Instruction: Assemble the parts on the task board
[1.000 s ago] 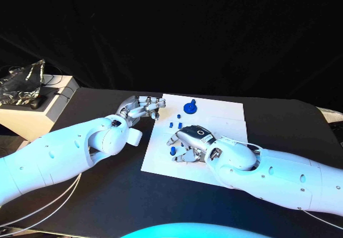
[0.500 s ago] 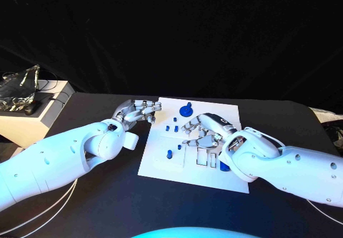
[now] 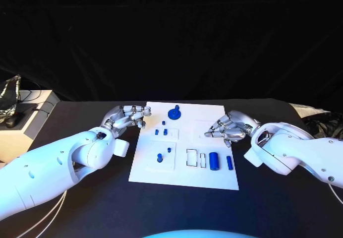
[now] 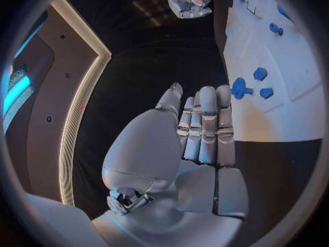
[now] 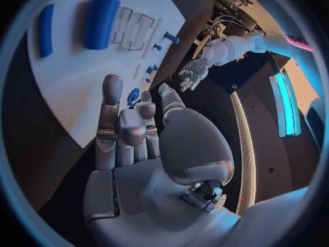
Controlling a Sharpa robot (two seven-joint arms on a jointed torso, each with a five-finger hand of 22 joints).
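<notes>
At table centre you have the task board, a white plate lying flat on the black table. On it, toward 12 o'clock, sits a round blue knob part. Two small blue pegs stand side by side just below the knob, toward 9 o'clock of board centre. Another short blue peg stands lower, around 8 o'clock, with a tinier one just beside it. At 4 o'clock a thick blue cylinder lies flat, and a slim blue bar lies just beside it, nearer the board's edge; white-outlined slots sit on the cylinder's other side.

Your left hand rests at the board's 10 o'clock edge, holding nothing; its wrist view shows the fingers straight and pressed together, thumb alongside. Your right hand sits at the board's 2 o'clock edge, also holding nothing, its fingers curled loosely, close together, tips over the white plate.

Off the table at 9 o'clock stands a pale box with dark gear on top.
</notes>
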